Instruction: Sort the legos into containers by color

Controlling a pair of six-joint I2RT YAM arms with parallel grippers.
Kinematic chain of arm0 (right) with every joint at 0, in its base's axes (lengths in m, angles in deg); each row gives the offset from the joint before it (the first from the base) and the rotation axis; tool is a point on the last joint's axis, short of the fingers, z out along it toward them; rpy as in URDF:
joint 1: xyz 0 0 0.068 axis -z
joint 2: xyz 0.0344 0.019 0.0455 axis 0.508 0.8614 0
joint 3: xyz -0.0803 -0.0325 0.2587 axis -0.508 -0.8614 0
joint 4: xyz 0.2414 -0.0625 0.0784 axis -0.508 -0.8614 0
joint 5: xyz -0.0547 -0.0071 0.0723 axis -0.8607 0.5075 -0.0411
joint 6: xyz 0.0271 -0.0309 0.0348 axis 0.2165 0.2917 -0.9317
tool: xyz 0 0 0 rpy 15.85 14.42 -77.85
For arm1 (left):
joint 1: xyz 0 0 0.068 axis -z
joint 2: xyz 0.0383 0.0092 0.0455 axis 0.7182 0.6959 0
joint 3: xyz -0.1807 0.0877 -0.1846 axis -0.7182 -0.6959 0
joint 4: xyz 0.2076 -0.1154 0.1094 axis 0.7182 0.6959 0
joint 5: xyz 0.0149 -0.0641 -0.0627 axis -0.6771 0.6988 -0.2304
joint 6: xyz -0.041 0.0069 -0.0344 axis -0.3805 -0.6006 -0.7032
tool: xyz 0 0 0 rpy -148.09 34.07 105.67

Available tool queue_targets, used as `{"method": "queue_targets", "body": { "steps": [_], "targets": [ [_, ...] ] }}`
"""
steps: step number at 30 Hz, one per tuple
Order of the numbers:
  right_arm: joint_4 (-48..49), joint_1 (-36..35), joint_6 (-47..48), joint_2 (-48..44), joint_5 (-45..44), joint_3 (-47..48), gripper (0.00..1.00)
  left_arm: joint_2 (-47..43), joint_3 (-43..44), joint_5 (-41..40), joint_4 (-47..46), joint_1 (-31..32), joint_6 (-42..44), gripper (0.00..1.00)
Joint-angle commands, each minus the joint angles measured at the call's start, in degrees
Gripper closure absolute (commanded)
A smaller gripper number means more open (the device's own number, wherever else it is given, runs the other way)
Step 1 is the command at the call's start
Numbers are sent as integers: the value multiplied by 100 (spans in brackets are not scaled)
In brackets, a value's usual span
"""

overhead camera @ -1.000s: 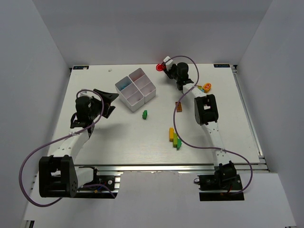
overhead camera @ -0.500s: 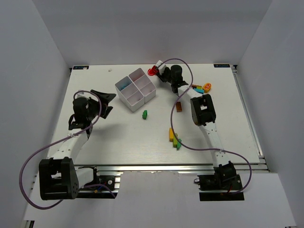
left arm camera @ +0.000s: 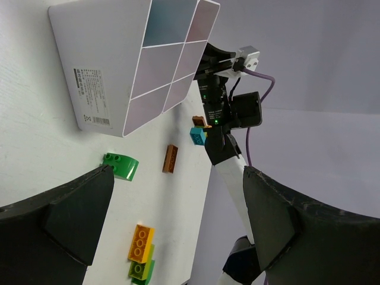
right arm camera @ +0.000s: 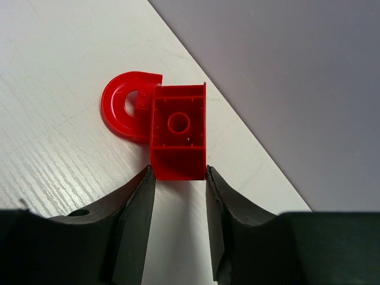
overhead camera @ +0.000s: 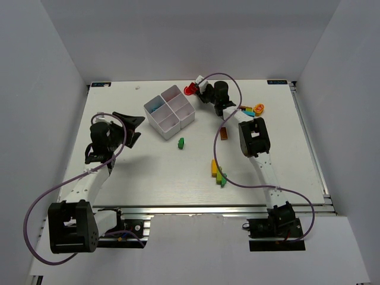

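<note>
Left arm bent low, left gripper (overhead camera: 138,129) with jaws fully apart. Right arm extended far forward, right gripper (right arm camera: 177,175) clamped on a red brick (right arm camera: 178,127).

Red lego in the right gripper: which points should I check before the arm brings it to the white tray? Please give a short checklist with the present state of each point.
1. Grip: the right gripper has one finger on each side of the red lego: ok.
2. Red curved piece touches the red lego; firmly joined to it: cannot tell.
3. Red lego lifted off the table: cannot tell.
4. White tray upright, openings up: ok.
5. Left gripper open, beside the white tray, not over it: ok.
6. Compartment meant for red: cannot tell; one looks blue inside.
</note>
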Motion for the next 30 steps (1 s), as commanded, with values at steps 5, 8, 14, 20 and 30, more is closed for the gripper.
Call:
{"method": "queue_targets", "body": {
  "steps": [5, 8, 14, 20, 30],
  "targets": [
    [451, 25, -140, -601, -280, -246, 100, -173, -31, 43, 7, -35, 40, 2],
    [663, 43, -289, -584, -668, 43, 100, -182, -58, 52, 7, -44, 40, 2],
    [769, 43, -456, -769, -512, 211, 100, -130, 4, 78, -28, -52, 40, 2],
    [576, -63, -176, -576, -71, 438, 100, -59, 109, 122, 42, -61, 101, 2],
    [620, -89, -561, -576, 68, 333, 100, 37, 74, 201, 7, -88, 127, 2]
  ]
}}
